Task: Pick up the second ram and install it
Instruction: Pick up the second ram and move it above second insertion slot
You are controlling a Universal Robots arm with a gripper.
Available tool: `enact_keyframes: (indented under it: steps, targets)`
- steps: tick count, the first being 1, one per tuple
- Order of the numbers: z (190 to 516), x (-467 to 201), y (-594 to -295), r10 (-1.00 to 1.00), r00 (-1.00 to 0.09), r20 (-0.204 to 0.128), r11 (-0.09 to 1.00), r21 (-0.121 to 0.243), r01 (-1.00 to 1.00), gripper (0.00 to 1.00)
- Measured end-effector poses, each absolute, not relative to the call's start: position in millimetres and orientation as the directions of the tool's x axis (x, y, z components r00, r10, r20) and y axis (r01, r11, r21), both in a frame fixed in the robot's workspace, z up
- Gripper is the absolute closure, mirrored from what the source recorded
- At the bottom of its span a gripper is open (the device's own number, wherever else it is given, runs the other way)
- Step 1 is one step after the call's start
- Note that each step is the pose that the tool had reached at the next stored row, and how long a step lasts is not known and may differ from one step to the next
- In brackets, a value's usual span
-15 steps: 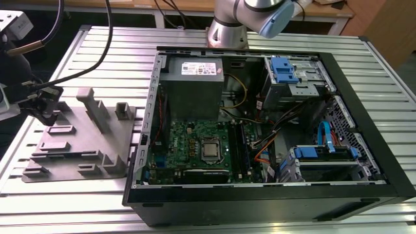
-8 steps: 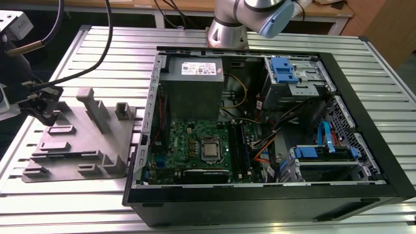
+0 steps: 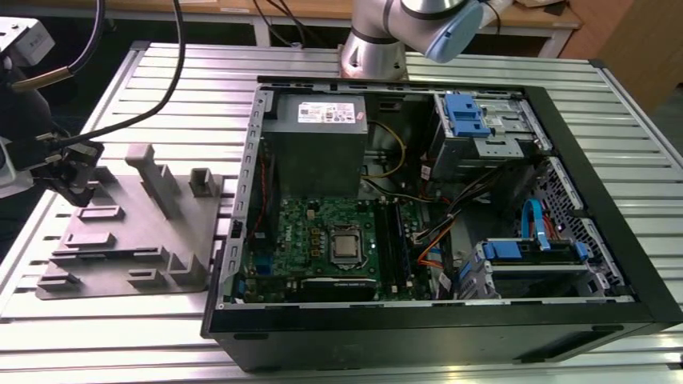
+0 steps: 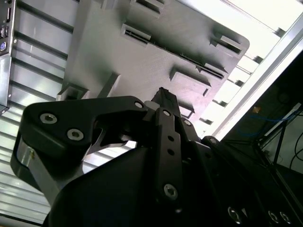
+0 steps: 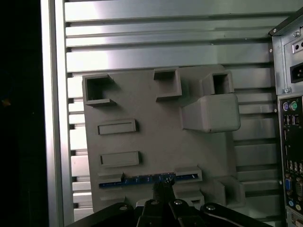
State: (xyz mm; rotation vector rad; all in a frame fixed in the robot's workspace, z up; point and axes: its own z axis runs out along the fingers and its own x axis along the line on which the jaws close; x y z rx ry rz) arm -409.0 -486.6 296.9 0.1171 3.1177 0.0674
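Second ram: the long, thin, bluish memory stick [image 5: 147, 179] stood edge-up in a slot of the grey plastic holder tray [image 5: 156, 123].
Black gripper [image 5: 160, 185]: it was right at the stick's middle; whether it clenched could not be told.

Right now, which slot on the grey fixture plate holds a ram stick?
The one nearest the hand: the second ram shows as a blue strip standing in it. The two shorter slots farther along the grey fixture plate look empty.

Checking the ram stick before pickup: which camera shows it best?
First wrist view: the ram stick shows as a blue strip in the grey holder, by the claw. In the other views the claw hides it.
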Motion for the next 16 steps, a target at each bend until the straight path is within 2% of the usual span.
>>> enact_keyframes:
  steps: [16]
  targets:
    - [291.7,-409.0,-486.6,-0.175,-0.984,-0.019,0.983,0.044,-0.176,0.93]
